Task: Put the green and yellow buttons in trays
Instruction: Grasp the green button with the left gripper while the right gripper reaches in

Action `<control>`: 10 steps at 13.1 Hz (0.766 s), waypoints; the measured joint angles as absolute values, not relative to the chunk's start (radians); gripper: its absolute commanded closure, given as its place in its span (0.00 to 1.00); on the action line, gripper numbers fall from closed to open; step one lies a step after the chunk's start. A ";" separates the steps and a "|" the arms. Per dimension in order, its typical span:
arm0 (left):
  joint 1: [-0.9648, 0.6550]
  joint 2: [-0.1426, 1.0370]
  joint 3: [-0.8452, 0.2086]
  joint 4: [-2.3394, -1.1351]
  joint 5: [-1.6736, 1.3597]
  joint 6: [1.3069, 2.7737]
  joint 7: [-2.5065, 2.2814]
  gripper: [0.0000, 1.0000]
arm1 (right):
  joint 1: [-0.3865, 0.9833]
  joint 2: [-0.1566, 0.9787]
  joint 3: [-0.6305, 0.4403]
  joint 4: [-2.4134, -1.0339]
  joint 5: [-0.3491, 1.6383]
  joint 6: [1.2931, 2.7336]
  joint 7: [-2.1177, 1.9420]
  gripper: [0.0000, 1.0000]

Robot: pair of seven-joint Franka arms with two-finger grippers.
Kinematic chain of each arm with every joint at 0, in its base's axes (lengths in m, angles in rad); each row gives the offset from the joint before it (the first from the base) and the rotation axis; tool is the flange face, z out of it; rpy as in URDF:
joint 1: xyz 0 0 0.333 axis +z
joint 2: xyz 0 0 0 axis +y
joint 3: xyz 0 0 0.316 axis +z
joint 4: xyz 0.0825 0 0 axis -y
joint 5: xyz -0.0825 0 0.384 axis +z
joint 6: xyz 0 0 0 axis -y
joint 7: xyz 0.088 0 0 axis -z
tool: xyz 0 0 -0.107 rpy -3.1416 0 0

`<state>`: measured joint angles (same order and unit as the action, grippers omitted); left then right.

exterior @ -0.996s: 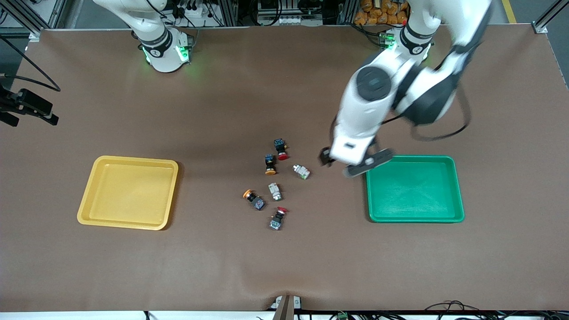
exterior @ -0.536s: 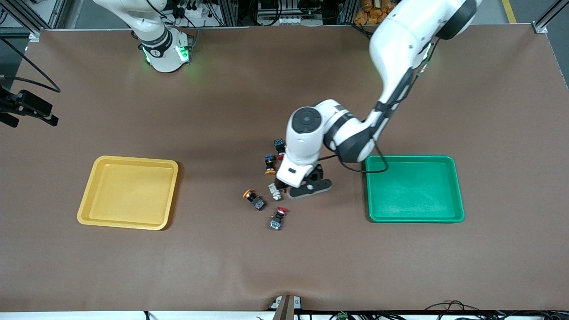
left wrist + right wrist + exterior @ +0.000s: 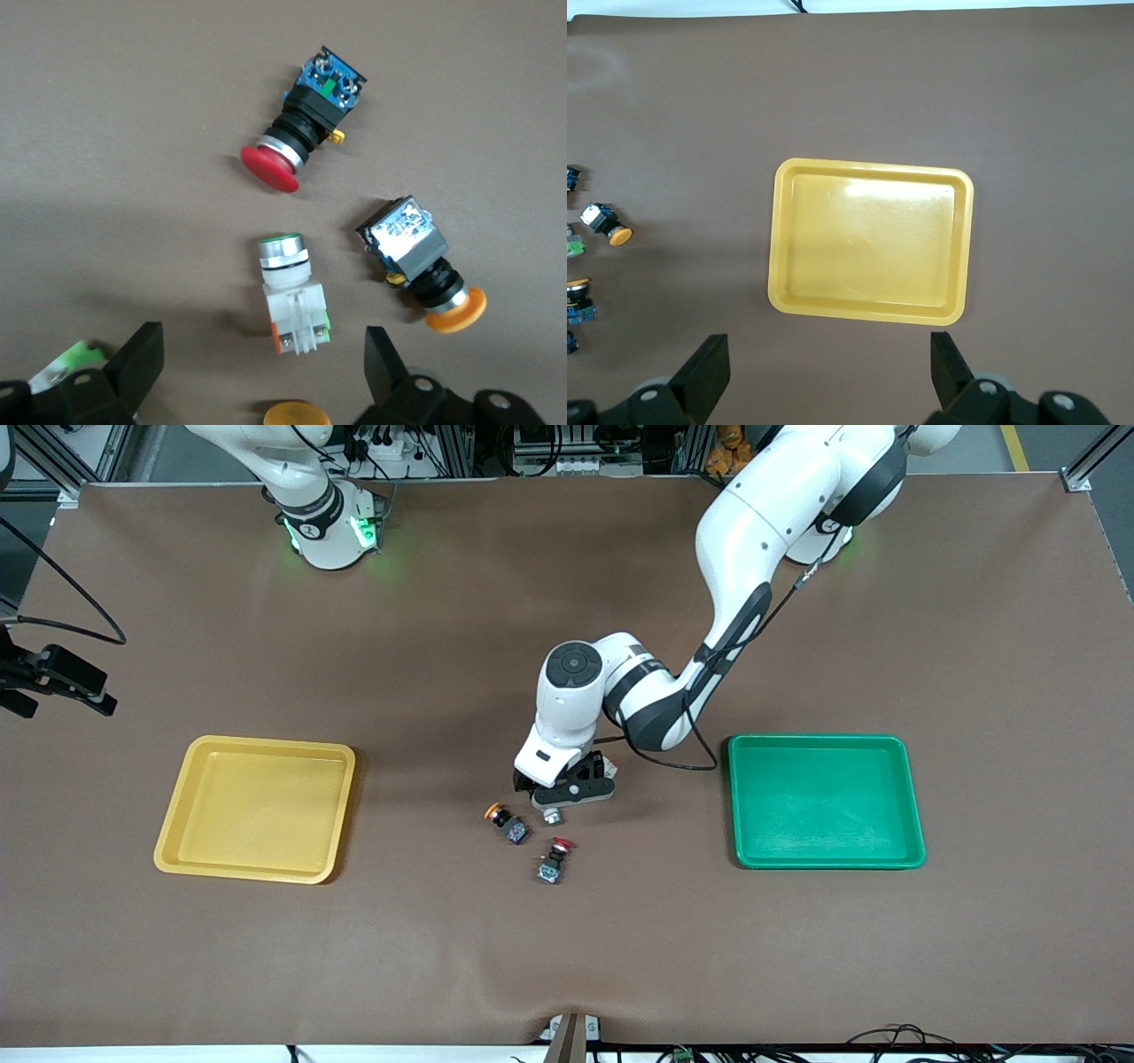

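Buttons: cluster lies between yellow tray [image 3: 255,808] and green tray [image 3: 826,801], about midway
Left gripper [image 3: 567,790]: mine, low over the cluster, jaws apart and empty, fingers [image 3: 142,363] straddling the whitish-grey green-tipped button [image 3: 291,292] without touching it
Second green-tipped button [image 3: 66,363]: just beside one of my left fingers
Yellow-capped button [image 3: 507,820]: toward the yellow tray from my left gripper, on the table [image 3: 266,939]
Second yellow cap [image 3: 292,413]: only its edge shows
Red mushroom switch [image 3: 554,859]: nearer the front camera than the cluster
Right gripper [image 3: 824,372]: mine, moving high over the yellow tray, jaws apart, empty
Trays: both hold nothing
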<state>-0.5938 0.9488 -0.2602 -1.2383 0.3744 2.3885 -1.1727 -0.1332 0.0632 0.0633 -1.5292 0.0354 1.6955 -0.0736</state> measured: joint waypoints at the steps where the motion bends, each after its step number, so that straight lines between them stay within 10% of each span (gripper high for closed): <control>1: -0.594 0.967 -0.260 -1.226 0.374 2.410 -1.172 0.00 | -0.131 0.074 0.066 -1.530 0.035 1.696 -0.074 0.00; 10: -0.596 1.025 -0.256 -1.203 0.374 2.433 -1.169 0.16 | 0.000 0.254 0.081 -1.527 0.013 1.808 -0.073 0.00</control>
